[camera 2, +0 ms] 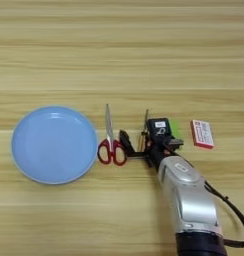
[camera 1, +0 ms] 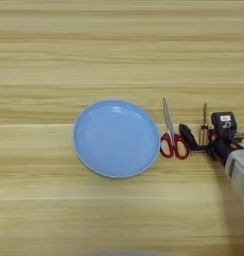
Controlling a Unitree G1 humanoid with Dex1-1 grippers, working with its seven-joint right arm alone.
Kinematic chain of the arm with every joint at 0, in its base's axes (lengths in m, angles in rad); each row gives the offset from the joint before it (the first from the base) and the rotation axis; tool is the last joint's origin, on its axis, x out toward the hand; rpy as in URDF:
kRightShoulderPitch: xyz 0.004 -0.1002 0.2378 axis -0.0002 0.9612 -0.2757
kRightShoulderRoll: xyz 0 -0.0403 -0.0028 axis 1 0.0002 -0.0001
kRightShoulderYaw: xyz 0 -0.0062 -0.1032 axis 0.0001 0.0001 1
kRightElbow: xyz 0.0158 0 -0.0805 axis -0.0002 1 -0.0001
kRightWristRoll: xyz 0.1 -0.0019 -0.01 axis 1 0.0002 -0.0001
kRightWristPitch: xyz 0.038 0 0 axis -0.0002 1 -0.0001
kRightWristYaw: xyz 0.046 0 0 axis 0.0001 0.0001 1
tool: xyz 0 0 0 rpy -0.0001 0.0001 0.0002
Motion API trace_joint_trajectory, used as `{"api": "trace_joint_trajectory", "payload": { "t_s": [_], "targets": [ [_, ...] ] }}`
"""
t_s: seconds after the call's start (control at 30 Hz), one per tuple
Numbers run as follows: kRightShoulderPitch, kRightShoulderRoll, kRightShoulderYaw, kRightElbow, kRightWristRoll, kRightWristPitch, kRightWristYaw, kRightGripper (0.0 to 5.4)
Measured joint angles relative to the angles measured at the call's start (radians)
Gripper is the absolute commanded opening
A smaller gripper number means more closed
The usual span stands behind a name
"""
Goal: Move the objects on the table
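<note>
Bare wood lies open around the claw (camera 2: 135, 143), spread wide about the screwdriver (camera 2: 143, 134), scissors (camera 2: 110, 141) beside.

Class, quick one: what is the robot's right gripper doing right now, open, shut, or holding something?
Right gripper: at the screwdriver beside the scissors; it is wide open, holding nothing.
</note>
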Motion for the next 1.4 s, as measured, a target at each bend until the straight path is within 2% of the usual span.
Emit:
{"api": "trace_joint_trajectory", "payload": {
  "t_s": [0.47, 1.4],
  "targets": [
    [0.000, -0.011, 0.002, 0.000, -0.005, 0.002, 0.006, 5.37],
    [-0.002, -0.016, 0.023, 0.002, -0.014, 0.006, 0.035, 1.57]
  ]
}}
